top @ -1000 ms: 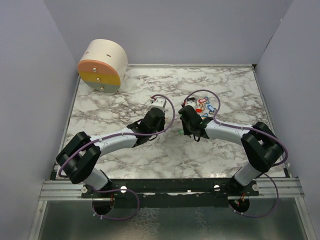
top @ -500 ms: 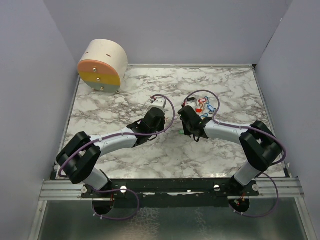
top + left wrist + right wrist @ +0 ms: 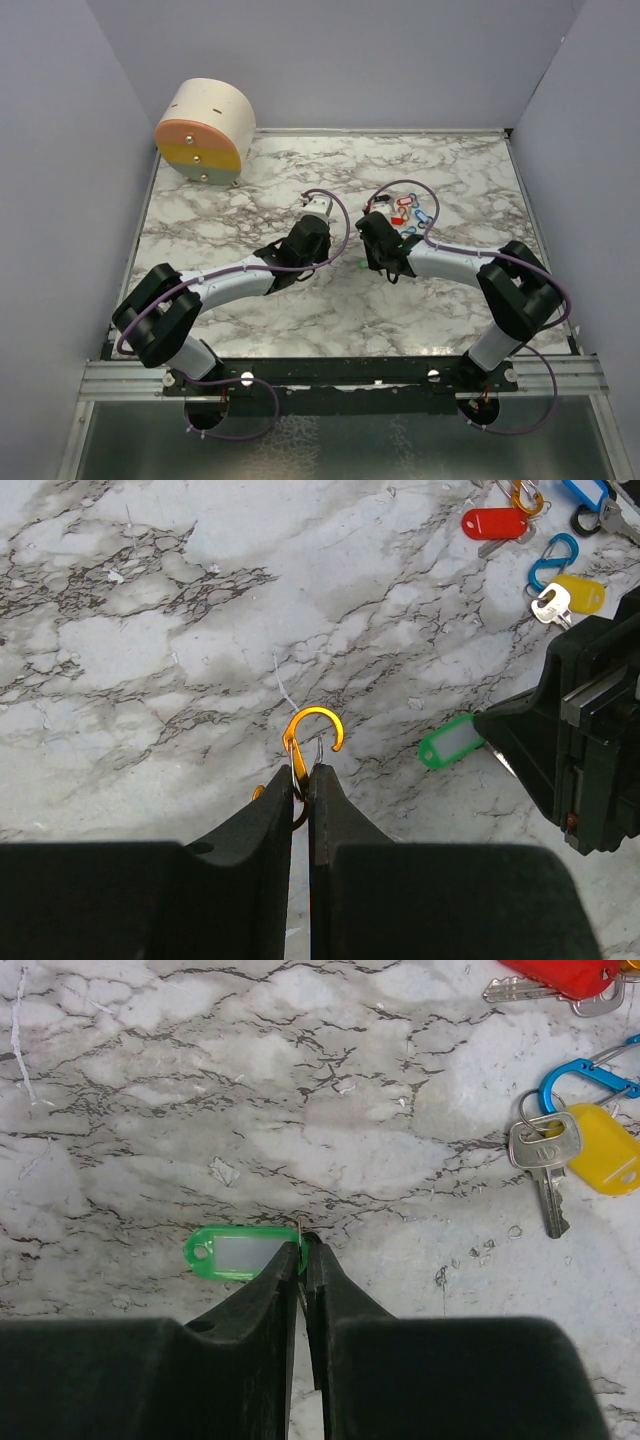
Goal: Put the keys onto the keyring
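Our right end effector point(image 3: 303, 1250) has just pinched together on the ring end of the green-tagged key point(image 3: 235, 1253), its tag flat on the table point(image 3: 150, 1080) left of the tips, so we judge the key ready to lift. Our left end effector point(image 3: 301, 770) is clamped on the orange keyring point(image 3: 318, 720) jutting ahead of it; both arms reach forward, low, wrists angled inward

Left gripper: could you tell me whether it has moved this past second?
No: in the top view the left gripper keeps its spot relative to the round box.
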`<act>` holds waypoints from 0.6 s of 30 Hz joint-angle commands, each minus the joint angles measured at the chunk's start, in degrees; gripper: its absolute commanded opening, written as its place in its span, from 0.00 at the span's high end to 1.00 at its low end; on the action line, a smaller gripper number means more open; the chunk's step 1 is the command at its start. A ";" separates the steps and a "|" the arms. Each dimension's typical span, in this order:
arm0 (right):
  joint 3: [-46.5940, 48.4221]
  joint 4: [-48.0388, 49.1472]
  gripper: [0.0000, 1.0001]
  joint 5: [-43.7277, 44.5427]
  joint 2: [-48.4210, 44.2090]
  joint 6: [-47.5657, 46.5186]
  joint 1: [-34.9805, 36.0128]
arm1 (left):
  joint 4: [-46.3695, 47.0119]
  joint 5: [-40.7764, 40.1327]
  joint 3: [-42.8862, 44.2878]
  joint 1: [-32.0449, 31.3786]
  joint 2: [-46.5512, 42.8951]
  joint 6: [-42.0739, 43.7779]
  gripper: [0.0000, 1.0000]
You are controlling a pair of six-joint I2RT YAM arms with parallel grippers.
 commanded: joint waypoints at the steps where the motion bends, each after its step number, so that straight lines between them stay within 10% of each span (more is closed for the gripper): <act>1: 1.54 2.15 0.92 2.21 0.99 0.31 0.27 | 0.61 0.30 -0.76 0.23 -1.95 0.14 1.00; 18: -8.59 12.60 0.99 0.49 -16.18 -8.40 0.27 | 0.15 2.35 -0.08 0.12 -3.33 -0.22 1.00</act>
